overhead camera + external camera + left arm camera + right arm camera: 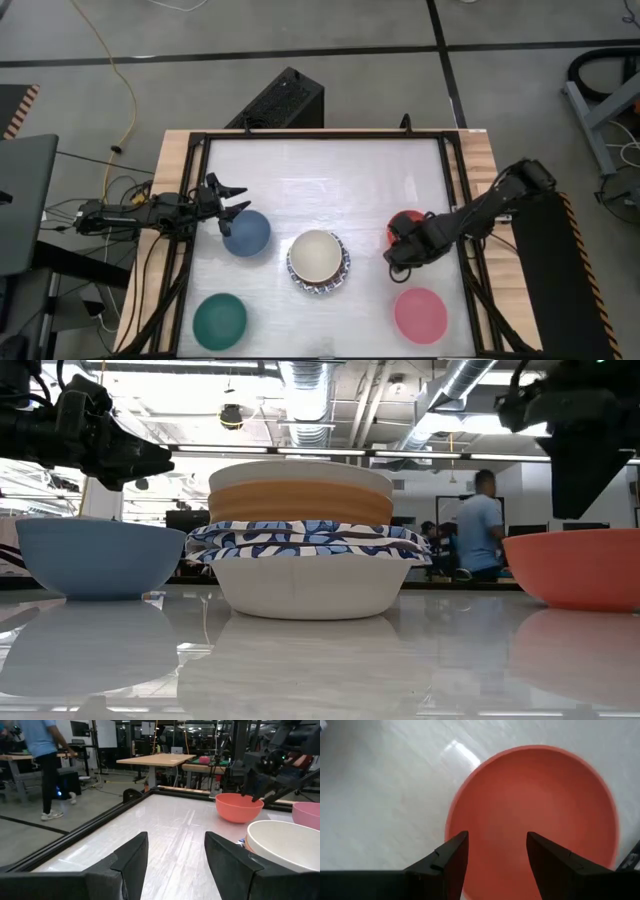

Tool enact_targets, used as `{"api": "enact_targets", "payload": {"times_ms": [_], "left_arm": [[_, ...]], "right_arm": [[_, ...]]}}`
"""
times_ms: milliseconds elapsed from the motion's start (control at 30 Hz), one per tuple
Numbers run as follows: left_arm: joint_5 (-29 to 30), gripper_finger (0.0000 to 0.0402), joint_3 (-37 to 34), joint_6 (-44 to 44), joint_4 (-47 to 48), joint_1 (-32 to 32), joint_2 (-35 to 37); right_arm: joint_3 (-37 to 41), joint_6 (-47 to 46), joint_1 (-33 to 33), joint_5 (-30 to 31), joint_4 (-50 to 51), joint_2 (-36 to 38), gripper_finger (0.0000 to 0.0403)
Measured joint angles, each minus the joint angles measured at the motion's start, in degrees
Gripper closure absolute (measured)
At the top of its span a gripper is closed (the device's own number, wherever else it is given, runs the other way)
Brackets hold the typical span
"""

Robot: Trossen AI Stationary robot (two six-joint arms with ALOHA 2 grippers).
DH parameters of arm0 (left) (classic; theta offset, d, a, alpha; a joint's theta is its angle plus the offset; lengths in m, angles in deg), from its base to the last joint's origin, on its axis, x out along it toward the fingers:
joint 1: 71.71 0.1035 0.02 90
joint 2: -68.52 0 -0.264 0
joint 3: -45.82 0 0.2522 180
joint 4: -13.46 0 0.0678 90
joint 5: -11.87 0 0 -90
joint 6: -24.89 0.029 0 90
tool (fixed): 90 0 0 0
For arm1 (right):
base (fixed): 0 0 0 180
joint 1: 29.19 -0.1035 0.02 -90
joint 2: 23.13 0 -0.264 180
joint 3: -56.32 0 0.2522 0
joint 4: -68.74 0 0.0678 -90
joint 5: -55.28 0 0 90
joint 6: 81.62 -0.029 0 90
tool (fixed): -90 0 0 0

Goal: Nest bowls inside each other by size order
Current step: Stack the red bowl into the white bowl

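A stack of bowls [318, 262] stands mid-table: a white bowl [300, 585] at the bottom, blue-and-white patterned ones [305, 540] above it, then an orange one [300, 503], with a cream one [300, 472] on top. A slate-blue bowl [246, 232], a red bowl [403, 222], a dark green bowl [220, 318] and a pink bowl [420, 314] each rest alone on their bases. My left gripper [238, 198] hovers open just above the slate-blue bowl's far-left rim. My right gripper [497, 850] is open, pointing down over the red bowl [535, 815], apart from it.
A black frame [200, 140] rims the white tabletop [330, 180]. The far third of the table is bare. Wooden side strips [480, 160] flank the frame. In the room behind, a person [480, 525] stands at some distance.
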Motion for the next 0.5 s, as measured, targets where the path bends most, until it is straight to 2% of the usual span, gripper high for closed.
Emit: {"api": "enact_targets", "payload": {"times_ms": [167, 500], "left_arm": [[0.00, 0.0216, 0.00, 0.01, -0.01, 0.00, 0.00], [0.01, 0.0216, 0.00, 0.02, -0.01, -0.02, 0.00]], "right_arm": [[0.00, 6.29, 2.25, -4.34, -3.94, -0.70, 0.0184], [0.83, 7.09, 5.55, -5.62, -6.87, -0.15, 0.0184]]}}
